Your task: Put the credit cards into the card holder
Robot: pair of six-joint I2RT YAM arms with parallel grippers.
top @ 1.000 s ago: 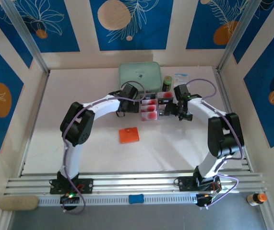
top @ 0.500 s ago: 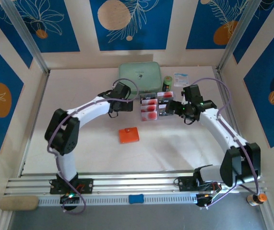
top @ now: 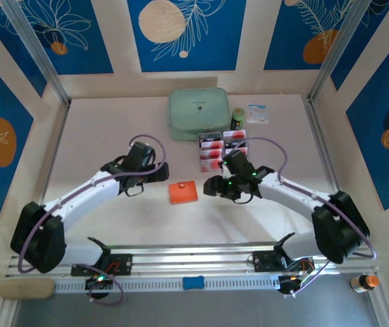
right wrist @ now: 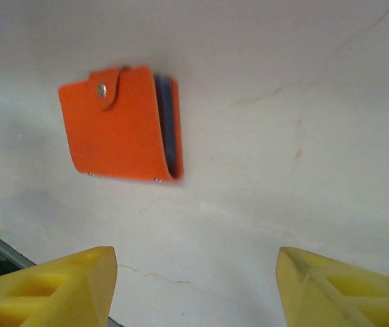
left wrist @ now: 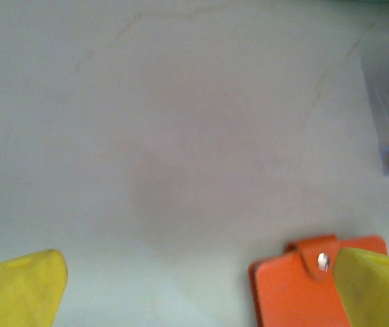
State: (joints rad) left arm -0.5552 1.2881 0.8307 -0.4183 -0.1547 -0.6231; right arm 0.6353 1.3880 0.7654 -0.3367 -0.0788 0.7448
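Bare table stretches wide on my left side, open all the way to the wall, with the metal rail bounding the near edge. My left claw hangs low over that pale surface with its jaws spread as wide as they go and nothing between them. In my left wrist view, its yellow fingertips sit at the bottom corners, and the right-hand tip covers a corner of the card holder; I cannot tell whether it touches.

The card holder lies flat and closed on the table between my two claws, with its snap tab fastened and free room on every side. My right claw sits just right of it, jaws apart and empty. My right wrist view shows the holder ahead of the fingertips, clear of them, with bluish inner leaves along its right edge.

Farther back, the credit cards sit in a clear tray, just in front of the mint-green case. The case's small dark mark and the cards' black bands are too small to read. A green bottle and a white packet with unreadable blue print stand near the back right corner.
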